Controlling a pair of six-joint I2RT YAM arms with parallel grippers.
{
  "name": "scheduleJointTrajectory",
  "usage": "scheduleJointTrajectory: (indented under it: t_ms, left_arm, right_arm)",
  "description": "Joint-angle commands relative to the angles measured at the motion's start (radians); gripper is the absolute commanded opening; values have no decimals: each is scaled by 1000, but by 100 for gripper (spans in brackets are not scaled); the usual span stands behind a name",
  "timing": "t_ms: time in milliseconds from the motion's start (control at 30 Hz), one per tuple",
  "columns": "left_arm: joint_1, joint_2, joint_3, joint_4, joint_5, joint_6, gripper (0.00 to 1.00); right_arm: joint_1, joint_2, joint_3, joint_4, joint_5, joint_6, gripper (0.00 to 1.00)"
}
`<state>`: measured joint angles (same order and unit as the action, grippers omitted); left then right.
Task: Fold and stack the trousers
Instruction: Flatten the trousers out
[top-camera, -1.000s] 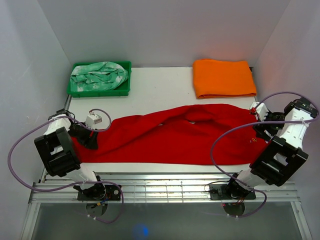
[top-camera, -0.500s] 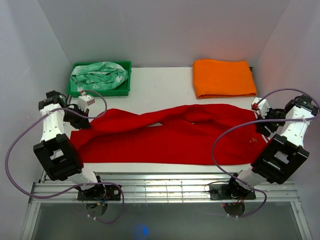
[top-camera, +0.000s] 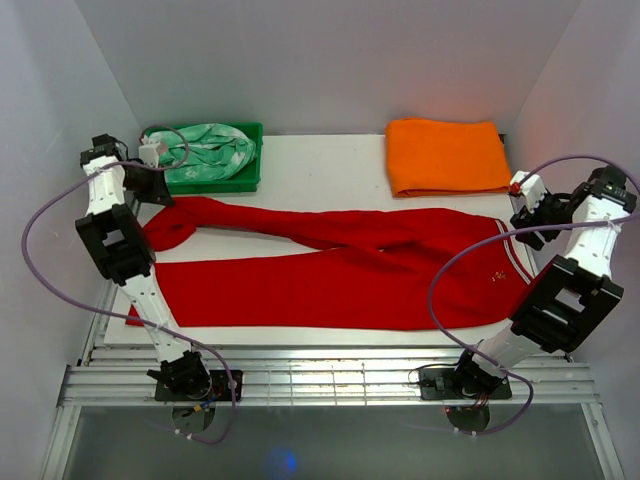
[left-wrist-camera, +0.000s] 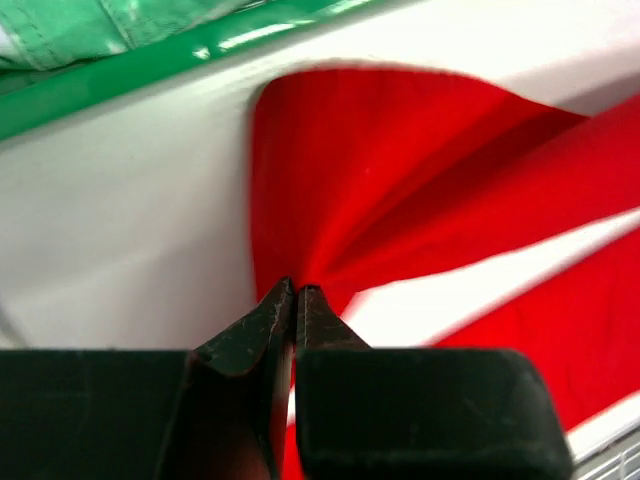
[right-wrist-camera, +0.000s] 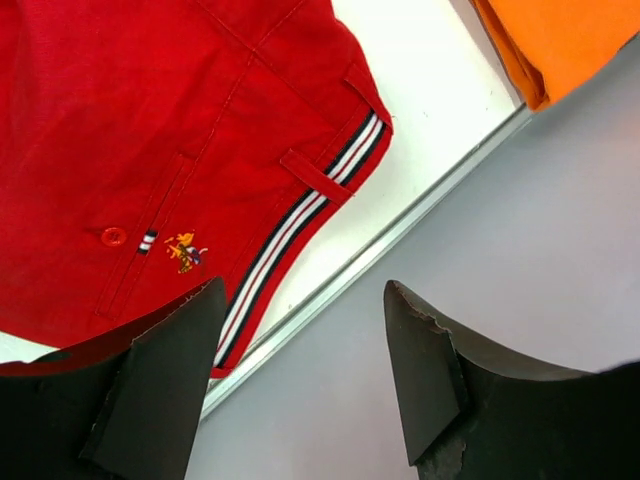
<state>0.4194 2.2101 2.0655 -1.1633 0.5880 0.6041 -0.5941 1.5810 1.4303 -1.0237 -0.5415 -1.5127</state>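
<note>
The red trousers (top-camera: 340, 265) lie spread lengthwise over the table, waistband to the right and legs to the left. My left gripper (top-camera: 152, 190) is at the far left beside the green tray, shut on the end of the far leg. In the left wrist view the cloth (left-wrist-camera: 400, 190) fans out from the pinched tips of the left gripper (left-wrist-camera: 295, 287). The near leg lies flat along the front edge. My right gripper (top-camera: 520, 228) hovers open over the table's right edge beside the waistband (right-wrist-camera: 300, 205). Nothing is between the fingers of the right gripper (right-wrist-camera: 305, 292).
A green tray (top-camera: 250, 180) with mint green and white patterned cloth (top-camera: 200, 150) stands at the back left. A folded orange cloth (top-camera: 445, 155) lies at the back right. White walls close in on the left, the back and the right. A metal rail runs along the table's front.
My left gripper shut on the far leg's end and carried it from the near left to beside the green tray, stretching that leg out. The right gripper drew slightly back, still open.
</note>
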Motion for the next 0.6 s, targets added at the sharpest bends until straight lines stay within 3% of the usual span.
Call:
scheduleJointTrajectory:
  t_ms: [0,167,267,400,500,567]
  left_arm:
    - [1,66,93,-12,1,-98,16]
    - [-7,-6,-28,43,-14,-24,0]
    - [-10,-79,-126,65,-30,46,0]
    - [-16,-191,-310,131,-94,147,0]
    - [-16,-239,-418,186,-140,187,0]
    - [-16,-256,-464,215,-149,194,0]
  right_arm:
    - [45,-6,2,40,23,71,71]
    - [95,-10,-64,137,66,147,72]
    - [115,57,-12,149,57,305,74]
    - [116,229,181,67,-6,537,74]
    - [117,266,136,106,-17,690,75]
    - [119,281,89,221,-2,767,77]
